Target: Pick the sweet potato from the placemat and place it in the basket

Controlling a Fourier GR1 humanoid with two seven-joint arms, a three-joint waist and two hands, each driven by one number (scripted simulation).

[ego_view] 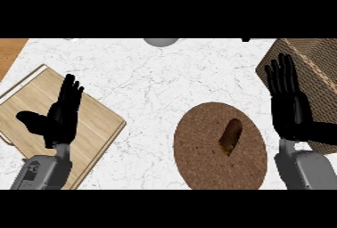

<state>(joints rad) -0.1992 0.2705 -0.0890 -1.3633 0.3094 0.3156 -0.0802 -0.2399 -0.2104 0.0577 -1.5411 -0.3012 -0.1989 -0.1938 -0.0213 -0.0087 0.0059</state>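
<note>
A brown sweet potato (230,136) lies on the round brown placemat (204,160) at the lower middle right of the counter. The woven basket (316,62) stands at the right edge, partly cut off by the view. My right hand (289,109) is open with fingers straight, just right of the placemat and in front of the basket's side, apart from the sweet potato. My left hand (59,116) is open at the left, over a wooden board, holding nothing.
A light wooden cutting board (92,133) lies at the left under my left hand. A grey round object (161,41) shows at the top edge. White marble counter (158,84) spreads between the board and placemat.
</note>
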